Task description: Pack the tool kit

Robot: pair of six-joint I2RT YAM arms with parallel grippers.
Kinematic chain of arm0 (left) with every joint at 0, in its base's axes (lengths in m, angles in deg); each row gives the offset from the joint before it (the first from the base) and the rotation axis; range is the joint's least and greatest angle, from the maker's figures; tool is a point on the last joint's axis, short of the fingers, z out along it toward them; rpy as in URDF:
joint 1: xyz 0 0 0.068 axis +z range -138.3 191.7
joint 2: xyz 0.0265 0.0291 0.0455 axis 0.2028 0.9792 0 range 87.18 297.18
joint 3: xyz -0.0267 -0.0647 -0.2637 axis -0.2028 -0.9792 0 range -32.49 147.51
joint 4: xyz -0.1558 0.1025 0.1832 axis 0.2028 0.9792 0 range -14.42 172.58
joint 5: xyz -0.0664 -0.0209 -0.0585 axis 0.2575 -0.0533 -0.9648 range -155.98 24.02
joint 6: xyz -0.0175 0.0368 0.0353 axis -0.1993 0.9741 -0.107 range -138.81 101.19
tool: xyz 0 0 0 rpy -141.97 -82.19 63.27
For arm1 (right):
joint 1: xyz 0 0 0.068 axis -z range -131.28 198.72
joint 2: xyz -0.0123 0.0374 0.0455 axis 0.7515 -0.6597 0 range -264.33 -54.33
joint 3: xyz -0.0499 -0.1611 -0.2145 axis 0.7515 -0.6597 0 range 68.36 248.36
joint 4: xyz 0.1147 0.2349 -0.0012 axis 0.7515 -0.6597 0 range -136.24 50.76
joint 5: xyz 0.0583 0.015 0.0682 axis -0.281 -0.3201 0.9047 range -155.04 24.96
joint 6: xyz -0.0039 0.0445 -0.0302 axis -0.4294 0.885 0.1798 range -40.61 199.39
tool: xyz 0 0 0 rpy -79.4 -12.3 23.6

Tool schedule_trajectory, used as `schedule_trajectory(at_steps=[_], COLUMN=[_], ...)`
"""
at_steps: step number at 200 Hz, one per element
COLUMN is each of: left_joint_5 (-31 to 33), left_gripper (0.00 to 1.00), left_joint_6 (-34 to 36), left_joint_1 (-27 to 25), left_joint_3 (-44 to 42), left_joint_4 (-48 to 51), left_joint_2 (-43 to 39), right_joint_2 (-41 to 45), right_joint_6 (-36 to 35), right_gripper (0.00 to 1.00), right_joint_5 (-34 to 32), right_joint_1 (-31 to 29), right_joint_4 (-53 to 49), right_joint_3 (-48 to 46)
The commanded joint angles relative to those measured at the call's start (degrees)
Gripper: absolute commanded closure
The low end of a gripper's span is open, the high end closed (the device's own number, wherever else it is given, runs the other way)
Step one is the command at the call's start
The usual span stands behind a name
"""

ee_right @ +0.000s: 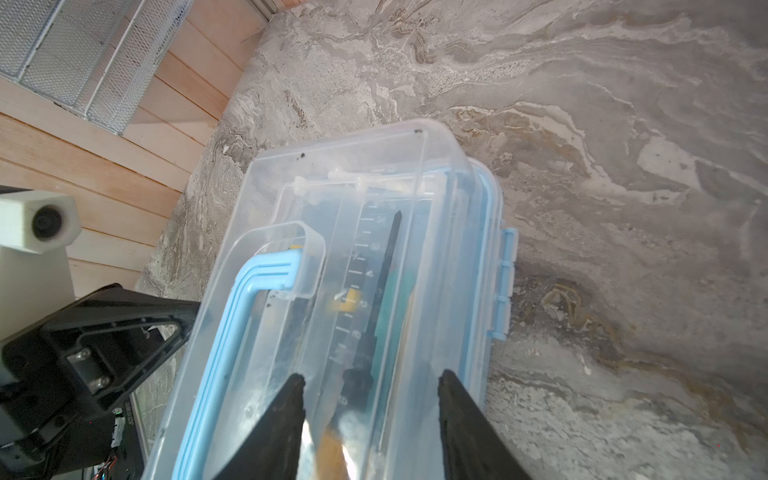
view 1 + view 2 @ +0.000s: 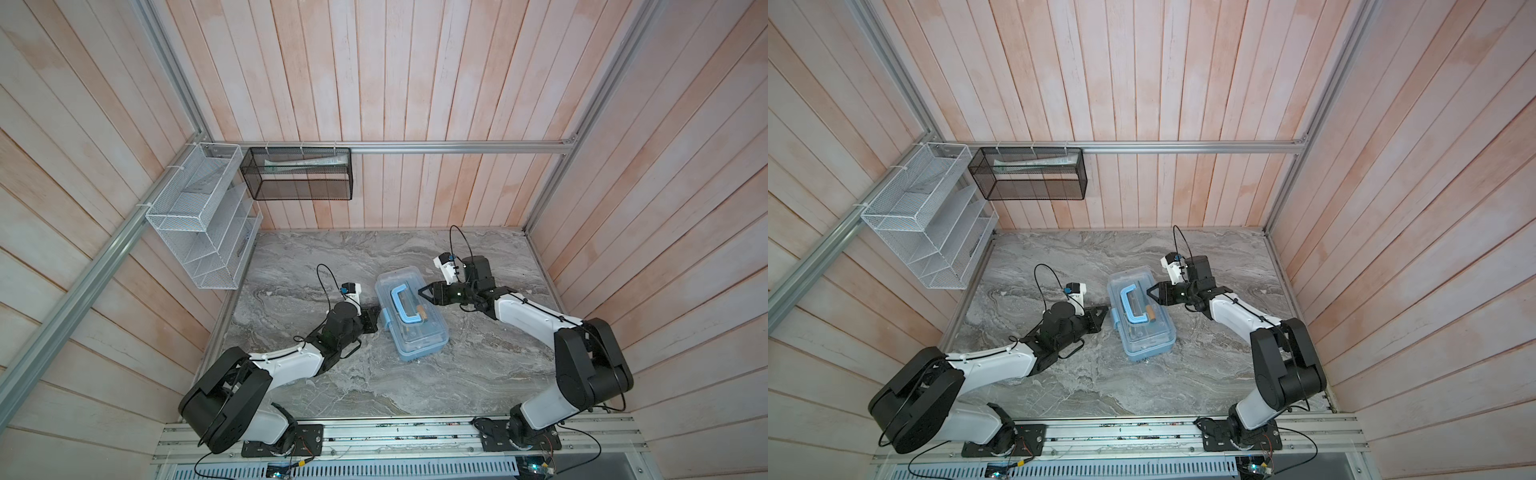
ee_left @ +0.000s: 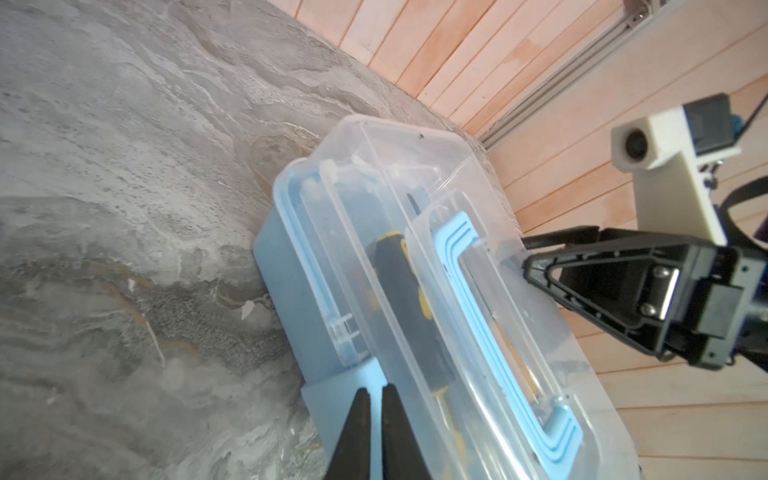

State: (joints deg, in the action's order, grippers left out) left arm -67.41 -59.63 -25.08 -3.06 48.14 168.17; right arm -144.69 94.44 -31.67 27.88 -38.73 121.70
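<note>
Overhead, in both top views, the rectangular pale-blue plastic tool kit with a translucent clear lid (image 2: 428, 336) (image 2: 1150, 336) lies slantwise, lid up, on the grey marbled table (image 2: 415, 386). Bare tabletop lies all round the kit. The left gripper (image 2: 374, 318) (image 2: 1104, 311) meets the kit's left long edge. The right gripper (image 2: 422, 291) (image 2: 1149, 291) reaches its lid from the right, beside the blue loop handle (image 2: 405, 303) lying flat. The white wire mesh rack (image 2: 199, 216) and black mesh basket (image 2: 297, 174) hang well apart from the kit, on the walls.

From the left wrist, the left gripper (image 3: 376, 390) has its jaws pressed almost together, only a slit between them, at the kit's (image 3: 374, 187) pale-blue side. I cannot tell whether they pinch anything. A black-and-yellow tool grip (image 3: 399, 270) shows through the lid. The right gripper (image 3: 525, 257) points at the kit's opposite side.

From the right wrist, the right gripper (image 1: 370, 378) has its jaws about half spread over the kit's lid (image 1: 374, 166), holding nothing. Pale-blue clips (image 1: 507, 282) line one kit edge, with open table beyond.
</note>
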Motion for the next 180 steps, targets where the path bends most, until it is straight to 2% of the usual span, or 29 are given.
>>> schedule_trajectory(at_steps=[1, 13, 68, 180], left_joint_5=[1.0, 0.5, -2.5, -4.6], left_gripper=[0.96, 1.0, 1.0, 1.0], left_joint_6=[1.8, 1.5, 2.1, 3.2], left_joint_1=[0.0, 0.0, -0.6, -2.1], left_joint_3=[0.3, 0.2, 1.3, 6.8], left_joint_4=[6.5, 6.5, 3.5, 3.2], left_joint_2=[1.0, 2.1, 7.0, 10.9], right_joint_2=[-1.2, -1.1, -1.1, -0.9], right_joint_6=[0.5, 0.4, 0.2, 0.6], right_gripper=[0.51, 0.51, 0.51, 0.51], right_joint_5=[2.4, 2.4, 2.2, 2.4], right_joint_1=[-1.1, -1.0, -1.0, -1.1], right_joint_4=[-2.3, -2.1, -2.7, -1.7], right_joint_3=[-1.0, -1.1, -0.7, -1.8])
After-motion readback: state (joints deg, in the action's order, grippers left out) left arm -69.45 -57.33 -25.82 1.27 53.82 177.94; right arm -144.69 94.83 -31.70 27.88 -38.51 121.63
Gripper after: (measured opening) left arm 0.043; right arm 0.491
